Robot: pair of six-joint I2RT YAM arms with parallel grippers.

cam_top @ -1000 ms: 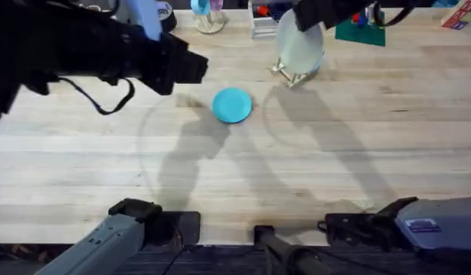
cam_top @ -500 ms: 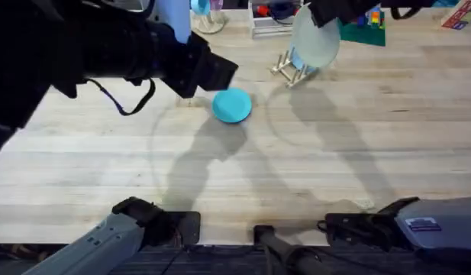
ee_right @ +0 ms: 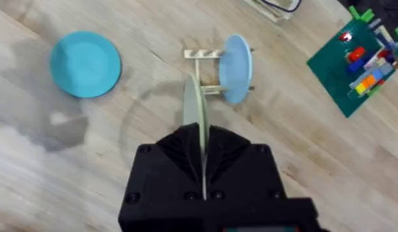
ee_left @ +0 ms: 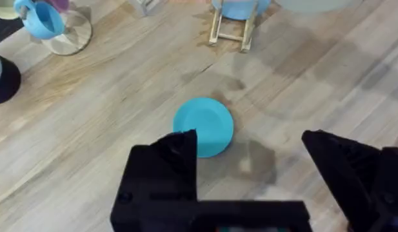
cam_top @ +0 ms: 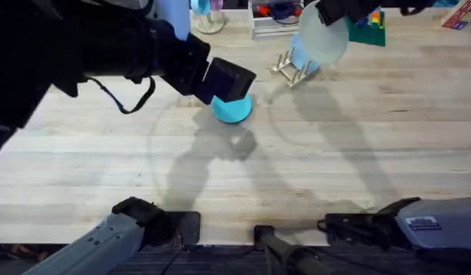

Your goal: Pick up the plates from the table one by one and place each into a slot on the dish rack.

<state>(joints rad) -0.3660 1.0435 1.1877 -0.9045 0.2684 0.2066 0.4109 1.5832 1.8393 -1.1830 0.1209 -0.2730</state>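
The right claw (ee_right: 200, 164) is clenched on the rim of the pale yellow plate (ee_right: 195, 113), holding it on edge so that it shows as a thin vertical sliver in the right wrist view. That edge-on hold suits the job: a plate can only enter a slot between upright pegs if it comes in standing. In the overhead view the pale yellow plate (cam_top: 324, 37) hangs above the dish rack (cam_top: 290, 67), at the far side of the desk (cam_top: 311, 168).

The rack (ee_right: 208, 71) already carries 1 pale-blue disc (ee_right: 236, 67), standing upright at its right end, so the free slots lie beside it, and the yellow plate is lined up just to the disc's left.

The teal-blue plate (ee_left: 203, 126) lies flat on the desk, well apart from the rack. The left claw (ee_left: 250, 167) hovers over it, released, with its 2 fingers (ee_left: 165, 169) spread to either side of the plate's near edge. That looks like preparation for the second pick, though a flat plate gives little to grip, so 1 finger would need to get under the rim.

A green block board (ee_right: 361, 61) sits beyond the rack, clear of the work.
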